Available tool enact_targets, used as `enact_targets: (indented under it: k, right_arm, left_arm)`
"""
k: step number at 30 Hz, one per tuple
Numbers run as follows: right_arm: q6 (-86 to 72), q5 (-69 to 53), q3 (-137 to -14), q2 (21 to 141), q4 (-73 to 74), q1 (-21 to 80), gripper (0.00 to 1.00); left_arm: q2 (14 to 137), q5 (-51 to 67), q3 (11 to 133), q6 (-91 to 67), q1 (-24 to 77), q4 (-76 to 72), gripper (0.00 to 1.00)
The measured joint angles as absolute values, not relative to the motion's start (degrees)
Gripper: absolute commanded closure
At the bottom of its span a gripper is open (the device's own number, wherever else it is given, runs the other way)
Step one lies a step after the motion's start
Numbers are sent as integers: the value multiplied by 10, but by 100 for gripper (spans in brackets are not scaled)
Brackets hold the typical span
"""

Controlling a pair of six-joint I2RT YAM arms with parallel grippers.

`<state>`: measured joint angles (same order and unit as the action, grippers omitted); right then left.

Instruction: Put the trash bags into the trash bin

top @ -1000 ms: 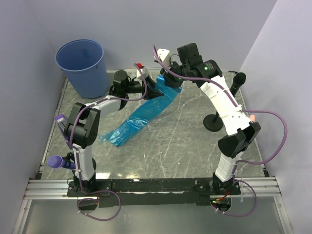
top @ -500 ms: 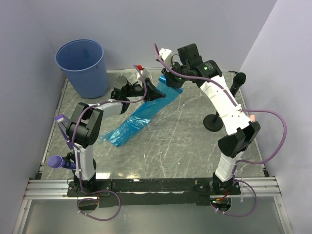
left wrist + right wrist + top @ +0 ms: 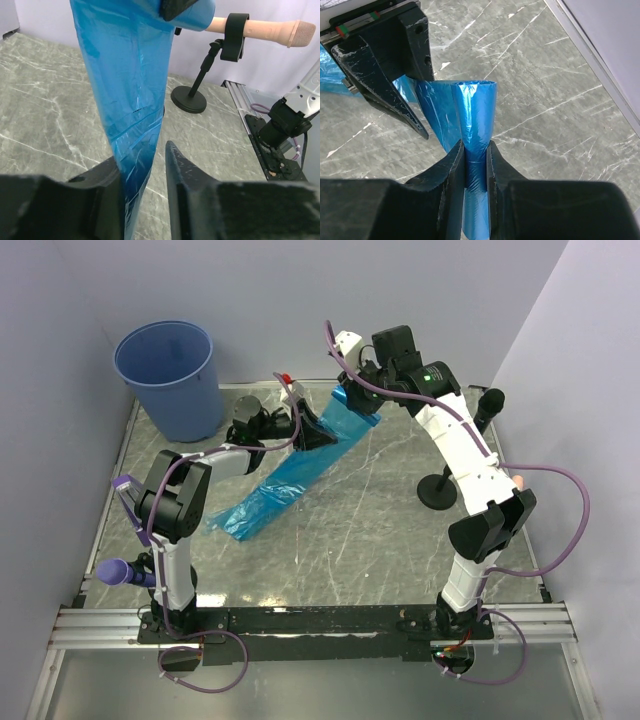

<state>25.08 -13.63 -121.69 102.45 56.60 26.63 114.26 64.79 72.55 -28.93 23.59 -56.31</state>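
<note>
Grey marbled table (image 3: 380, 540), pale walls on three sides, metal rail along the near edge.

Two arms bolted at that near edge, both reaching to the far middle of the table.

Far left corner: trash bin (image 3: 168, 380), dull blue, round, wider at the rim, upright, mouth open upward.

Trash bag (image 3: 290, 480): brighter glossy blue, long, flattened into a strip.
- Lower end crumpled on the table, left of centre.
- Upper end raised off the surface near the far edge.
- Well apart from the bin, not in it.

Right of centre: black microphone stand (image 3: 438, 490), round base on the table, a peach-coloured microphone clipped at its top in the left wrist view.

Right gripper (image 3: 475, 147): clamped on the rolled upper end of the bag, both fingers pressed flat against it, the roll sticking out past the fingertips.

Left gripper (image 3: 142, 152): just below the right one, fingers apart, not gripping.
- Bag strip hanging down between the fingers.
- Touching one finger, a clear gap to the other.

By the left arm's base: small purple-tipped object (image 3: 120, 572), too small to identify.
</note>
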Motion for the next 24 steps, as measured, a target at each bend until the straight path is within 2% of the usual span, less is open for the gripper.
enact_targets:
  k: [24]
  right_arm:
    - [249, -139, -1215, 1025, 566, 266, 100]
  left_arm:
    - [1184, 608, 754, -451, 239, -680, 70]
